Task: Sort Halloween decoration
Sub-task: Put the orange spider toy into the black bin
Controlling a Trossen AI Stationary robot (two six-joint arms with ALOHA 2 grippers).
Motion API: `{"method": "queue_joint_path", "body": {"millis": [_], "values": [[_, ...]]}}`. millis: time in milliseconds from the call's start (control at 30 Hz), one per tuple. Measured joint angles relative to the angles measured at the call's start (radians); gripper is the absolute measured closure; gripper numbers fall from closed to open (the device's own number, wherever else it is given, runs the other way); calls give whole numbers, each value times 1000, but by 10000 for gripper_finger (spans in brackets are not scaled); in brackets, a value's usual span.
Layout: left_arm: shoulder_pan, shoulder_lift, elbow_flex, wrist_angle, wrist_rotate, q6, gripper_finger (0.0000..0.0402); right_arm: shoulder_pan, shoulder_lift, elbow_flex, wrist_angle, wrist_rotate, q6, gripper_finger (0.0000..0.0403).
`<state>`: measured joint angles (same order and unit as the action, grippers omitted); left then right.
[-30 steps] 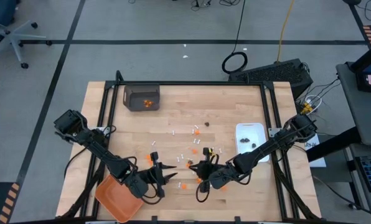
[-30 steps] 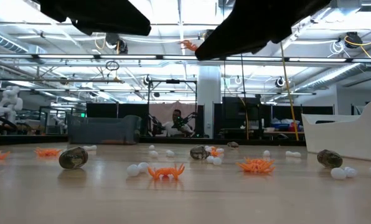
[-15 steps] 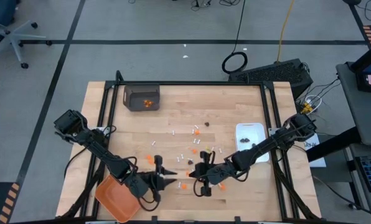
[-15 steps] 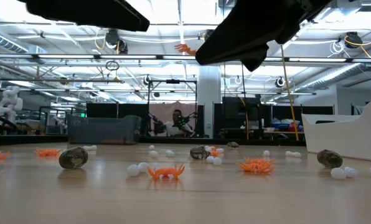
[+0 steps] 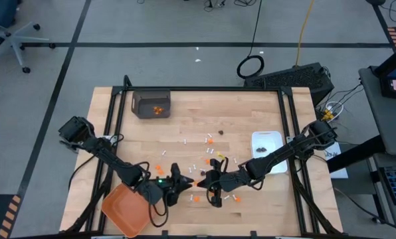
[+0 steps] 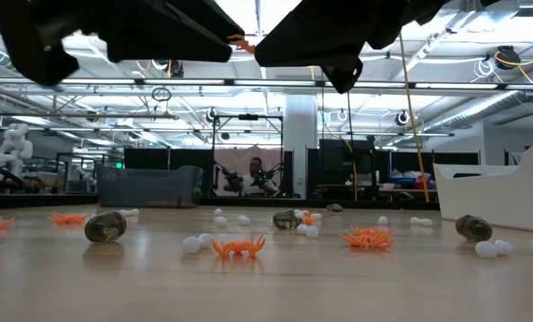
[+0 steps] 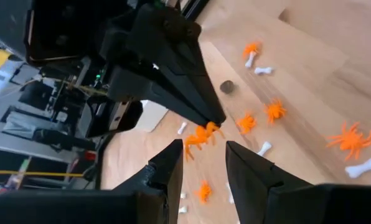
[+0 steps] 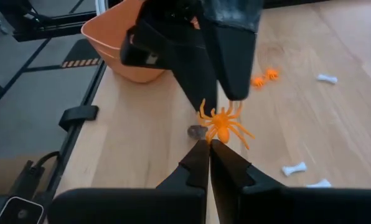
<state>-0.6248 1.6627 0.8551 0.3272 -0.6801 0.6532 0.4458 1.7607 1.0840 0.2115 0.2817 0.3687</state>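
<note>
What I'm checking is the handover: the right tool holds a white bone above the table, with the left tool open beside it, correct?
Not quite. The right tool holds an orange spider, not a white bone; the right wrist view shows it pinched at the tips. The rest stands: it is above the table, with the left tool open beside it.
</note>
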Motion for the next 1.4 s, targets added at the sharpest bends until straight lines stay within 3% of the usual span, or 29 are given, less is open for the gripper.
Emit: {"method": "queue_joint_path", "body": {"millis": [333, 867, 1233, 1400], "values": [[8, 0, 0, 5, 59, 215, 286, -2, 0, 0, -2, -1, -20, 403], [63, 0, 0, 9, 128, 273, 290, -8, 0, 0, 2, -1, -37, 403], [62, 0, 0, 5, 129, 270, 390, -8, 0, 0, 1, 0, -37, 403], [62, 0, 0, 3, 130, 269, 396, -11, 0, 0, -9, 0, -22, 378]]}}
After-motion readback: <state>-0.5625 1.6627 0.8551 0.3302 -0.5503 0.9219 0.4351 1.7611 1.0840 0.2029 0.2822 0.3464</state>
